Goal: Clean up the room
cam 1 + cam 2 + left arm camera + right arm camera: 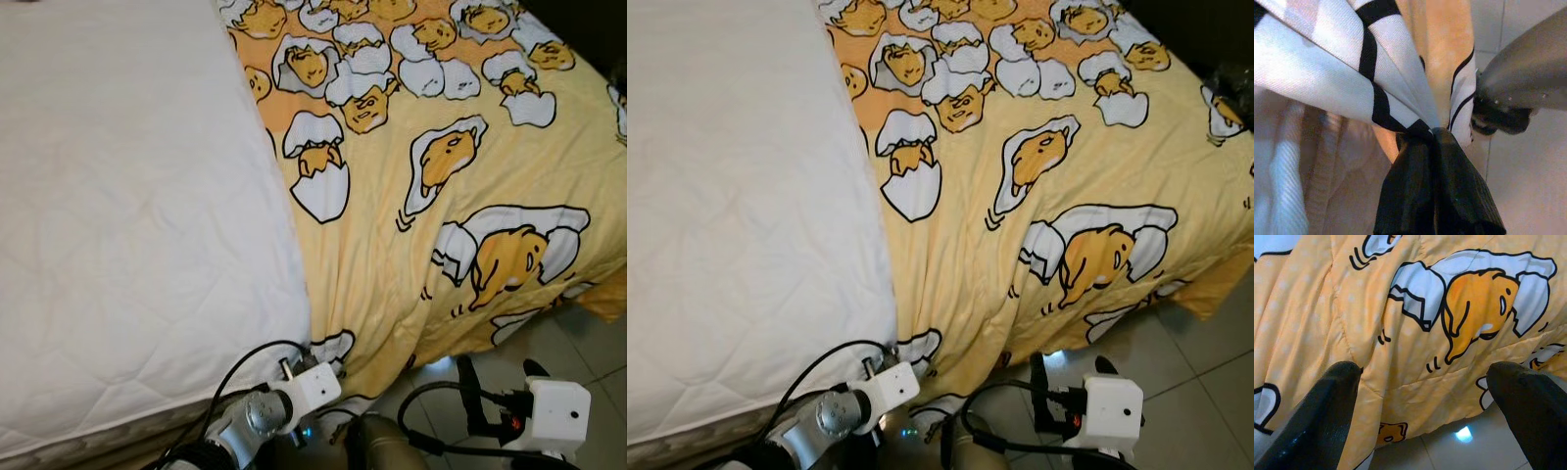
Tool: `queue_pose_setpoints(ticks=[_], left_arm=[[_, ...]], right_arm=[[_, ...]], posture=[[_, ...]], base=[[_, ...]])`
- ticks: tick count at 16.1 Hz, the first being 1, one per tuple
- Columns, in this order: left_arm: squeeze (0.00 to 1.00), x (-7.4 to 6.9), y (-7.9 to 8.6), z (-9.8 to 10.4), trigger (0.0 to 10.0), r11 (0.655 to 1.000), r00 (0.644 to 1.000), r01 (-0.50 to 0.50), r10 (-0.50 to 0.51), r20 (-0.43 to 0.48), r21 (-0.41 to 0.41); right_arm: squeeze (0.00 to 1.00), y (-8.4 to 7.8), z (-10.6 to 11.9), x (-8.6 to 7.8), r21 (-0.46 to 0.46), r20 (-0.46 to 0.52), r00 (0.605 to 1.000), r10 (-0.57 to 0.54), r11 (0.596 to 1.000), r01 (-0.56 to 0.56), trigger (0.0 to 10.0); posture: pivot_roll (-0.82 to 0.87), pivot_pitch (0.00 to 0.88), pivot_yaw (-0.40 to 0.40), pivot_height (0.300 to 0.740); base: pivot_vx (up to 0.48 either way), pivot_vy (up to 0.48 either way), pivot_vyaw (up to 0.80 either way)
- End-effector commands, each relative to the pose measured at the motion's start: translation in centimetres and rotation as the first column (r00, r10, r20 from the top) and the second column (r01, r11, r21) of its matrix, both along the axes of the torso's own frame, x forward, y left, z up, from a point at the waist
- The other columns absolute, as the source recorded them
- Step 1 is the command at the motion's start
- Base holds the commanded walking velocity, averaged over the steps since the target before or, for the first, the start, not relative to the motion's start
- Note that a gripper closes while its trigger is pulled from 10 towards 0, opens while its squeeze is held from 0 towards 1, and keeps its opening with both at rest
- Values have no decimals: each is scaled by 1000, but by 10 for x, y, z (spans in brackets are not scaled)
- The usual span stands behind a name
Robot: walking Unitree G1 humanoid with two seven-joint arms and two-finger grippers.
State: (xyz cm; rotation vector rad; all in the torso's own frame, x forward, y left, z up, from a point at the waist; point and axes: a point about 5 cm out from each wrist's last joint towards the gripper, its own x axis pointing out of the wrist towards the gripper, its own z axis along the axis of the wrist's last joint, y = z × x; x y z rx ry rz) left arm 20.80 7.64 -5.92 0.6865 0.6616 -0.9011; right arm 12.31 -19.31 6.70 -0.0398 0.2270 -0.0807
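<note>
Home bedroom. Bed with bare white quilted mattress [127, 225] on left; yellow cartoon-egg print duvet [441, 186] spread across right, hanging over near edge. Pale tiled floor [588, 352] near right.

Bright even light, wrist closeups softly blurred
</note>
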Motion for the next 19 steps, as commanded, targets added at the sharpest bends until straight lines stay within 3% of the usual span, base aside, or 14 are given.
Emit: queue_pose_setpoints(ticks=[1, 4, 6, 7, 10, 12, 14, 15, 16, 17, 18, 19], left_arm=[[0, -76, 22, -45, 0, 979, 958, 17, 43, -284, 205], [0, -78, 5, -45, 0, 978, 967, -3, 56, -248, 209], [0, -67, -2, -40, 275, 977, 982, -34, 73, -176, 211], [1000, -65, -5, -39, 10000, 976, 985, -22, 58, -162, 216], [1000, -69, 4, -42, 10000, 975, 978, 3, 44, -203, 224], [1000, -78, 9, -45, 10000, 967, 964, 96, -31, -265, 236], [1000, -76, 10, -45, 10000, 954, 963, 143, -73, -261, 263], [1000, -55, 3, -36, 10000, 971, 986, 74, -37, -163, 229], [1000, -33, -9, -24, 10000, 991, 994, -68, 78, -78, 119], [1000, -8, -25, -6, 10000, 973, 974, -225, 226, 9, -60], [1000, 21, 10, 8, 10000, 936, 948, -309, 317, 28, -167], [333, 48, 37, 30, 10000, 879, 914, -371, 402, 48, -300]], right_arm=[[302, -4, -3, -5, 3, -30, 1000, -4, 1000, 4, 10000], [306, -3, -4, -7, 6, -39, 999, 9, 1000, -9, 10000], [306, -4, -6, -7, 5, -45, 999, 10, 1000, -10, 10000], [306, -5, -6, -5, 6, -45, 999, 11, 1000, -10, 10000], [310, -5, -8, -1, 12, -41, 999, 12, 1000, -12, 10000], [306, -4, -12, 5, 17, -36, 999, 23, 1000, -23, 10000], [310, -6, -11, 11, 16, -19, 999, 26, 1000, -25, 10000], [302, -7, -8, 20, 7, 8, 999, 32, 999, -32, 10000], [306, -8, -7, 28, 4, 27, 999, 33, 999, -34, 10000], [306, -8, -5, 35, 3, 46, 998, 38, 999, -38, 10000], [302, -8, -5, 38, 4, 54, 998, 39, 999, -40, 10000], [306, -7, -6, 42, 6, 61, 997, 42, 999, -42, 10000]], posture=[[-215, 242, -21, 740], [-215, 239, -23, 740], [-216, 232, -21, 740], [-215, 225, -16, 740], [-193, 202, -7, 740], [-176, 173, -1, 740], [-163, 155, 4, 740], [-144, 127, 10, 740], [-121, 101, 17, 740], [-108, 82, 23, 740], [-105, 78, 23, 740], [-91, 62, 24, 740]], base=[[0, 0, 0], [0, 0, 0], [0, 0, 0], [0, 0, 0], [0, 0, 0], [0, 0, 0], [0, 0, 0], [0, 0, 0], [0, 0, 0], [0, 0, 0], [0, 0, 0], [0, 0, 0]])
